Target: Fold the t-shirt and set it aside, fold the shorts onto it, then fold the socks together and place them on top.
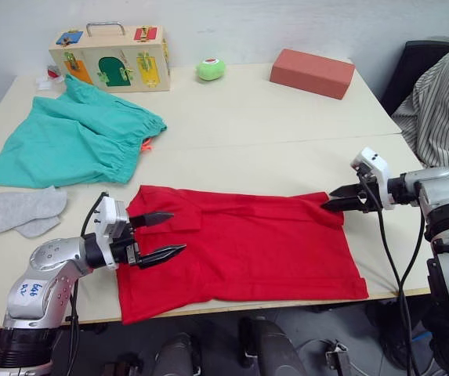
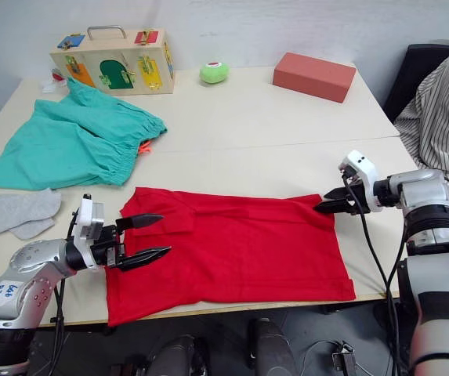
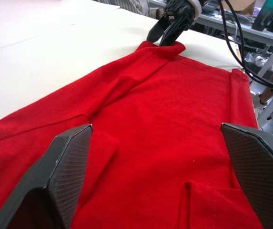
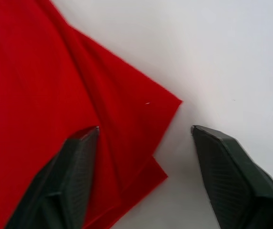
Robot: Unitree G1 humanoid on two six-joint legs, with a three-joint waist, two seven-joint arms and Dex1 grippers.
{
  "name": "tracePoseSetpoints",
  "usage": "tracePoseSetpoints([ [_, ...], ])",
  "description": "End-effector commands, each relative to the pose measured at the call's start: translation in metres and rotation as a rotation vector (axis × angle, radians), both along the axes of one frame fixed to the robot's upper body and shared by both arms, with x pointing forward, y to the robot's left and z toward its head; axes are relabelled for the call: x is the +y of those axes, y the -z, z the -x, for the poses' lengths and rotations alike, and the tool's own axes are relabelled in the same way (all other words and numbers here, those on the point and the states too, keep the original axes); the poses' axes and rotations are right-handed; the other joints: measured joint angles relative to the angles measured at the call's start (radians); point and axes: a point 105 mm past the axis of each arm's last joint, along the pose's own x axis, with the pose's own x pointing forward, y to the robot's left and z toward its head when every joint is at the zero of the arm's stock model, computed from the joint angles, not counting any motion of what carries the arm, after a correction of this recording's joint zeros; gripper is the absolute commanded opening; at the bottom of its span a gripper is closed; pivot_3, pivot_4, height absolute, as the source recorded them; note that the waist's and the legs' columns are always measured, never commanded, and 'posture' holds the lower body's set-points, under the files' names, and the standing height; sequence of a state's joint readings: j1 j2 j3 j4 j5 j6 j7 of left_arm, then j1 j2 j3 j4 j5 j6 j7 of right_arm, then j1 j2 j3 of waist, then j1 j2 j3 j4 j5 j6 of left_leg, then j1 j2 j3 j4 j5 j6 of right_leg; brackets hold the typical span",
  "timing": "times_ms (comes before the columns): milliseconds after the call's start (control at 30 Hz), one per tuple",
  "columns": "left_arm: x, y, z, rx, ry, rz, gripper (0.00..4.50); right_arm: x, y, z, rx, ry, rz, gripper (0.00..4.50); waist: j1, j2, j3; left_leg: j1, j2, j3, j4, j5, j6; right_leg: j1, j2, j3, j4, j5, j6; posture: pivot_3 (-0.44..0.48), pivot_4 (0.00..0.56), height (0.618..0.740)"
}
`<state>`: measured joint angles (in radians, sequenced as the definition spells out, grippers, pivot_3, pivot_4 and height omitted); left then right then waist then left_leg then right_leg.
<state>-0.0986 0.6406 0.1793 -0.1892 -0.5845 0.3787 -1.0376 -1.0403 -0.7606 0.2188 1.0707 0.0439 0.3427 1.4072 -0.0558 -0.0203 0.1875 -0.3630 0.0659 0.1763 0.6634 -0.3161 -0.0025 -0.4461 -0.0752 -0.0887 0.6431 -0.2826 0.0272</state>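
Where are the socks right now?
In the left eye view the socks lie at the table's left edge, just in front of the shorts and left of the t-shirt.

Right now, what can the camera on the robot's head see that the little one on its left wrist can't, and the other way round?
The left eye view alone takes in the teal shorts, the grey socks and the wooden box on the table. The left wrist view alone shows, up close, the left end effector open above the cloth. Both show the red t-shirt and the right end effector at its far corner.
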Motion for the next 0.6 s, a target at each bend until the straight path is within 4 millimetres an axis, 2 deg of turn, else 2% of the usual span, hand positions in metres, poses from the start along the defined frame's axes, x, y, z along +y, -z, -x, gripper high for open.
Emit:
tracePoseSetpoints([
  [33,0.003,-0.011,0.003,-0.063,-0.012,-0.016,4.5,0.007,0.004,-0.004,-0.035,-0.05,0.046,1.97,-0.003,0.0,0.0,0.0,0.0,0.0,0.0,0.0,0.0,0.0,0.0,0.0,0.0,0.0,0.0,0.0,0.15,0.74],
  [200,0.007,-0.01,0.002,-0.068,-0.035,-0.025,4.5,0.004,0.0,-0.016,-0.14,-0.033,0.129,0.11,-0.006,0.0,0.0,0.0,0.0,0.0,0.0,0.0,-0.001,0.0,0.0,0.0,0.0,0.0,0.0,0.0,0.15,0.74],
  [333,0.009,-0.008,0.002,-0.068,-0.048,-0.027,4.5,-0.008,-0.009,-0.029,-0.19,0.082,0.224,0.04,-0.006,0.0,0.0,0.001,0.0,0.0,0.001,0.0,-0.001,0.0,0.0,0.0,0.001,0.0,0.0,0.0,0.15,0.74],
  [600,0.011,-0.008,-0.008,-0.09,-0.081,-0.02,4.5,0.018,-0.035,-0.066,-0.445,0.191,0.263,0.04,-0.008,0.0,0.0,-0.001,0.0,0.0,0.001,0.001,-0.001,-0.001,-0.001,0.0,0.001,0.0,0.0,0.0,0.15,0.74],
])
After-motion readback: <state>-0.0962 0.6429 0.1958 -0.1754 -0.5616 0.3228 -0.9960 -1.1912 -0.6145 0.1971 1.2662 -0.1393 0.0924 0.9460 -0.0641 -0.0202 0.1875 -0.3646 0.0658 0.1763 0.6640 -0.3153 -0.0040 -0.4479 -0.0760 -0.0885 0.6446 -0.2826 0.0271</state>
